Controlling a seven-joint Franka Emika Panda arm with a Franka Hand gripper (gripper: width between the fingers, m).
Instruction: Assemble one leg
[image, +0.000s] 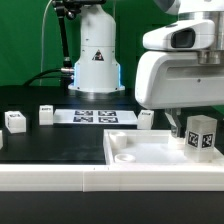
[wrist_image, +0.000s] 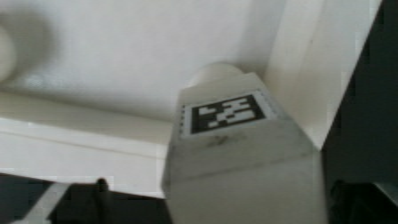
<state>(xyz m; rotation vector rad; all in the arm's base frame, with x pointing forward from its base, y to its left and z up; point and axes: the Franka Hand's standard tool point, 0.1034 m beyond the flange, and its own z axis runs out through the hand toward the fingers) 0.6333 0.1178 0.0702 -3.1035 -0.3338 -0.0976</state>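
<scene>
The leg (image: 201, 137) is standing upright on the white panel (image: 135, 152), close to the panel's corner nearest the exterior view's right, its tagged faces showing. In the wrist view the leg (wrist_image: 237, 140) is filling the middle of the picture, with the panel's raised rim (wrist_image: 306, 60) running just beside it.

The gripper (image: 176, 124) is hanging around the leg, with a finger on either side of it, under the big white wrist housing. The fingers are apart, not clamped on the leg.

Four more legs (image: 15, 121) are lying on the black table (image: 50, 145), off the panel, with the marker board (image: 93, 117) between them.

Judging from this, the leg is standing in the panel's corner and the gripper is about to close around it. The risk is that the leg will go in tilted or off its hole. If the arm is pressing or turning while misaligned, the leg could jam, slip in the grip or tip over, and the panel could be dragged across the table.
</scene>
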